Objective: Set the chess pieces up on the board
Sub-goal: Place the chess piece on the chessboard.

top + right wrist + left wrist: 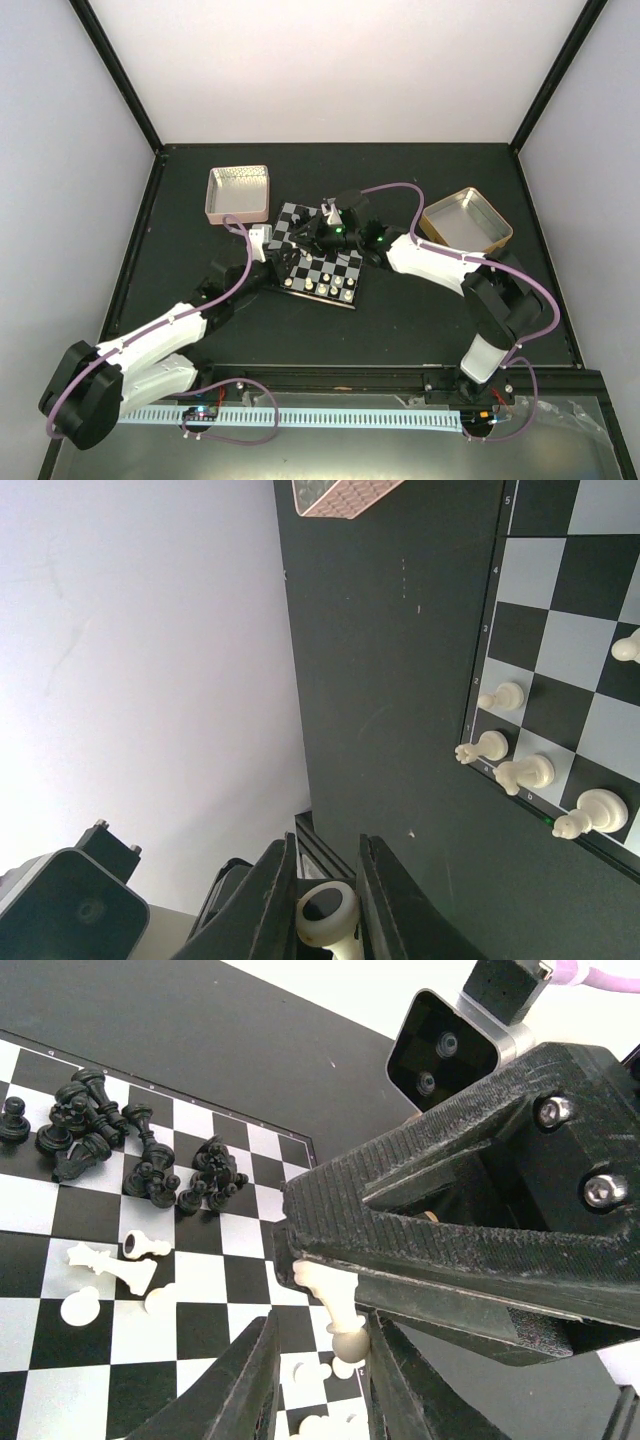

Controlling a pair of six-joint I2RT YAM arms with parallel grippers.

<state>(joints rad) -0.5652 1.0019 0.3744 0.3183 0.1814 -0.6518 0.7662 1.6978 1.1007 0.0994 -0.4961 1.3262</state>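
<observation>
Black tabletop, small flat black-and-grey-white checkered chessboard mid-table, both arms over it. Right gripper clamps a cream-white chess piece by its base end. Left gripper sits narrow around the piece's round head; can't tell if it actually bites. Risk: right lets go before left has hold, and the piece drops onto the toppled black pieces and toppled cream pieces, scattering them. Round head may also pivot out.

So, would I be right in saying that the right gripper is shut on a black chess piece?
Not quite. The piece that the right gripper is shut on is cream-white, not black. The right wrist view shows it pinched between the two fingers.
</observation>
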